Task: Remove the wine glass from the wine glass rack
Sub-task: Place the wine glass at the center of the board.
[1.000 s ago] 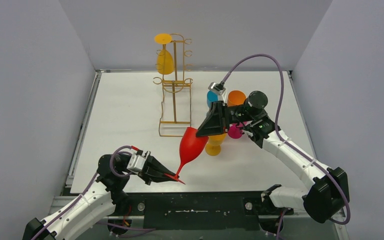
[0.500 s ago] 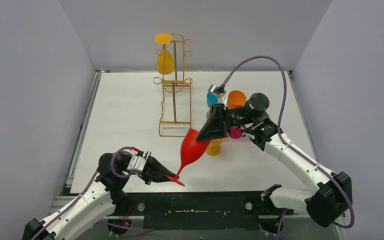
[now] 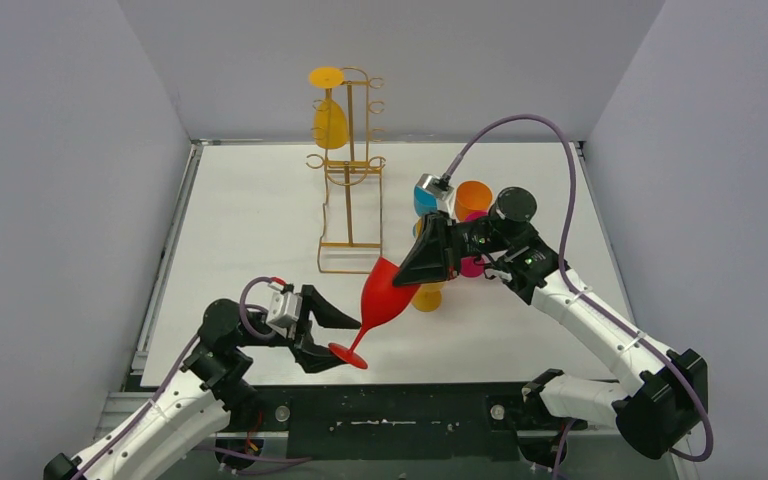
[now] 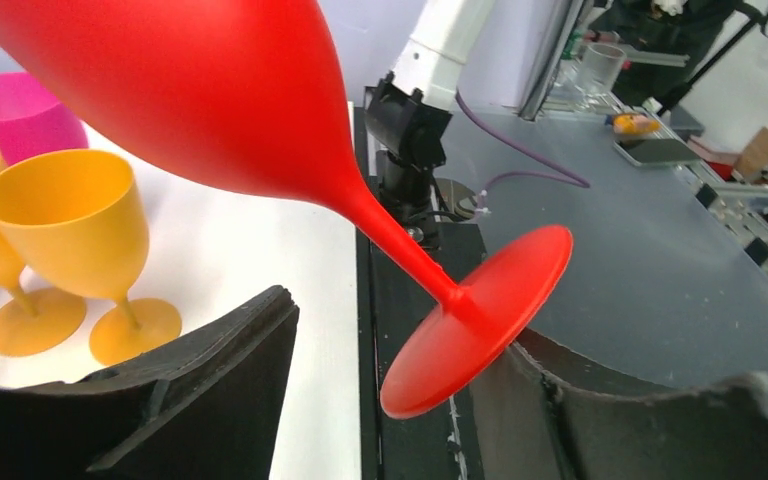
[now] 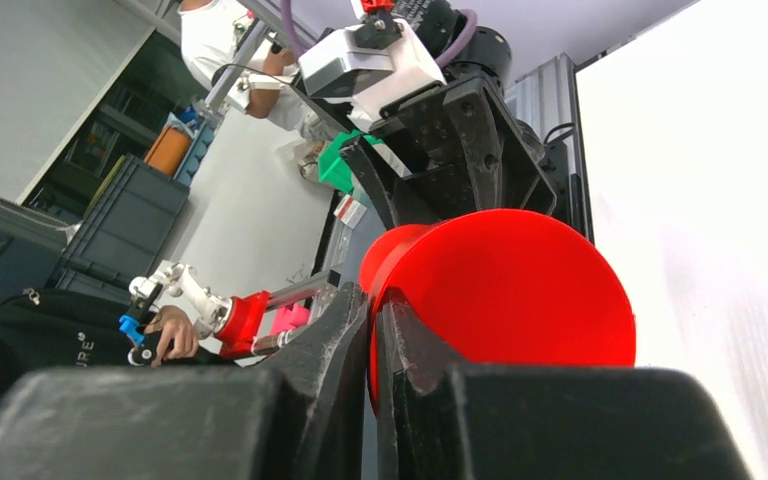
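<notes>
Worktop point(image 3: 260, 220): wine glass rack point(image 3: 352, 200) stands at 12 o'clock, with a yellow glass point(image 3: 330, 122) hanging on it; red wine glass point(image 3: 384, 292) is off the rack, tilted just at 5 o'clock of its base; long axis runs from foot at 7 to rim at 1 o'clock; right hand point(image 3: 405, 266) pinches the rim; left hand point(image 3: 333, 340) is spread about the foot; legible writing: only "URE" on a dark sleeve point(image 5: 80, 352).

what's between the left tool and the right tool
The red wine glass, in the top view: foot at the left tool, rim in the right tool.
</notes>
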Robot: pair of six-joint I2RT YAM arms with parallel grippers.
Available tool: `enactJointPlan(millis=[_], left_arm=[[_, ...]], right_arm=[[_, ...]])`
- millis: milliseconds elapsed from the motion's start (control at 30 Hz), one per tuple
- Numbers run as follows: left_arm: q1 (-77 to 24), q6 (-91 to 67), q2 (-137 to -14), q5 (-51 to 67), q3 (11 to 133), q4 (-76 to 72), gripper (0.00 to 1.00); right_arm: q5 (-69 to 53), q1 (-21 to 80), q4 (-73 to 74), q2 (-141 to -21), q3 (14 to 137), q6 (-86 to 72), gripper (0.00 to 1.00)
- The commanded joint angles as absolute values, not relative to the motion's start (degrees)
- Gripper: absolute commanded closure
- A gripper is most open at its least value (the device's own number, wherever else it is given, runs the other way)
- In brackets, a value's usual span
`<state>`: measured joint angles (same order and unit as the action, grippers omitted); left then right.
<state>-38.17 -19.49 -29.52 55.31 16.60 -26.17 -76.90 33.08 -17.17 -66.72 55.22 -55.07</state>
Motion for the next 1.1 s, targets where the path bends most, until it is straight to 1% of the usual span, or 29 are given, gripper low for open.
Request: enactJointPlan(millis=[0, 67, 133, 167, 233, 567, 800, 933, 1067], left_arm=[[-37.96, -15.83, -27.02, 47.09, 22.23, -17.06, 0.38], [-38.01, -14.89, -26.29, 45.68, 23.44, -13.15, 0.31], [-37.96, -13.53, -26.11, 44.91, 24.88, -8.83, 0.26], [-37.89, -12.81, -26.04, 44.88, 25.63, -6.84, 0.21], [-37.92, -11.4, -25.94, 44.91, 26.69, -3.75, 0.19], [-37.98, -10.6, -24.37, 47.79, 28.75, 2.56, 0.11], [-37.96, -9.37, -22.61, 46.28, 30.33, 5.05, 0.09], [-37.95, -9.78, -22.24, 43.08, 31.33, 5.44, 0.08], [-37.94, -14.62, -24.13, 32.86, 33.15, 8.31, 0.08]], right_arm=[[-74.19, 33.92, -13.37, -66.26, 54.46, -49.76, 1.0], [-73.3, 33.94, -11.44, -66.33, 54.58, -48.1, 1.0], [-72.5, 33.97, -10.38, -66.2, 54.48, -47.15, 1.0], [-71.98, 33.92, -9.97, -66.12, 54.49, -46.66, 1.0], [-70.77, 33.9, -8.88, -65.95, 54.53, -45.58, 1.0], [-63.64, 33.4, -1.98, -65.74, 54.69, -40.48, 1.0], [-59.13, 33.43, 3.57, -66.09, 55.27, -37.22, 1.0], [-55.46, 34.07, 7.16, -66.18, 55.33, -34.69, 1.0], [-48.36, 35.31, 11.76, -65.55, 55.34, -31.41, 1.0]])
